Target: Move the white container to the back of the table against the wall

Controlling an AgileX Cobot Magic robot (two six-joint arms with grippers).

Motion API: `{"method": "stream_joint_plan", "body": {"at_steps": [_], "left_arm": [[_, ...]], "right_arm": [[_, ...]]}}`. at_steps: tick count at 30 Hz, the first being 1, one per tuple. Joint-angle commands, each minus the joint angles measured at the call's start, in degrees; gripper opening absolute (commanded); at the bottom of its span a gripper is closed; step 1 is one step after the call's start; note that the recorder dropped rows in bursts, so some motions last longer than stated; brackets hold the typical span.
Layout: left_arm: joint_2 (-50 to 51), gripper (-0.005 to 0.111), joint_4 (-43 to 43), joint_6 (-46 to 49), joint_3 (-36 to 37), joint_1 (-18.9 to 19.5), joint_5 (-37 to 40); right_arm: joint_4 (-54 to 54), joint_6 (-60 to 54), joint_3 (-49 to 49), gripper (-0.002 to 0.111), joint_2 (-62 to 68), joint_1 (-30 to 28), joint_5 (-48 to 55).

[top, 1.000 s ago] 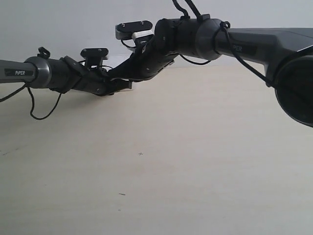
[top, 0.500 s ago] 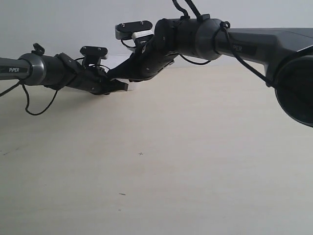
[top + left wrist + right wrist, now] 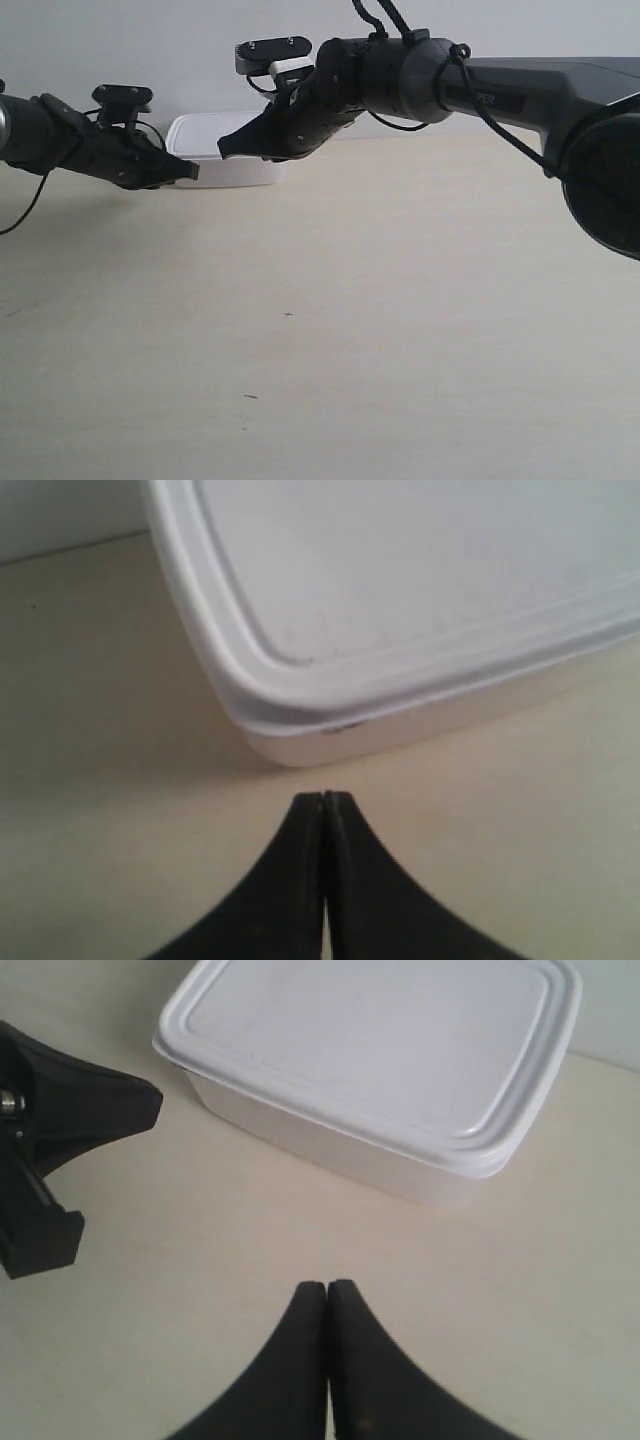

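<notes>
Writing: we read grey lettering ending "PER" on the arm at the exterior view's right; nothing else is legible.

Versus 0.5 s ago: the arm at the exterior view's left has drawn back toward that edge. Its own label is now out of frame. The white container, then hidden behind the two meeting claws, shows between them. The other arm has barely shifted.

We note the left gripper has its fingers pressed together and empty; a rounded container corner lies just beyond the tips, apart. The right gripper is likewise closed and empty, with the container near ahead across bare table.

The container sits lidded at the table's far edge by the wall; we cannot tell whether they touch.
</notes>
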Motion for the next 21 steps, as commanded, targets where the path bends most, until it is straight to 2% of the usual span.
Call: {"method": "stream_joint_plan", "body": {"at_steps": [1, 9, 16, 21], "left_arm": [[-1.9, 0.0, -2.2, 2.5, 2.7, 0.1, 0.1], [-7.0, 0.0, -9.8, 10.3, 8.2, 0.1, 0.0], [-13.9, 0.0, -23.1, 23.1, 14.1, -0.1, 0.0], [-18.2, 0.0, -38.6, 37.6, 19.7, -0.1, 2.0]], "right_arm": [[-0.4, -0.2, 0.3, 0.0, -0.4, -0.1, -0.3], [-0.3, -0.2, 0.3, 0.0, -0.4, -0.1, 3.5], [2.9, -2.8, 0.3, 0.0, -0.6, -0.1, 8.7], [4.3, -3.8, 1.3, 0.0, -2.8, -0.1, 11.6]]}}
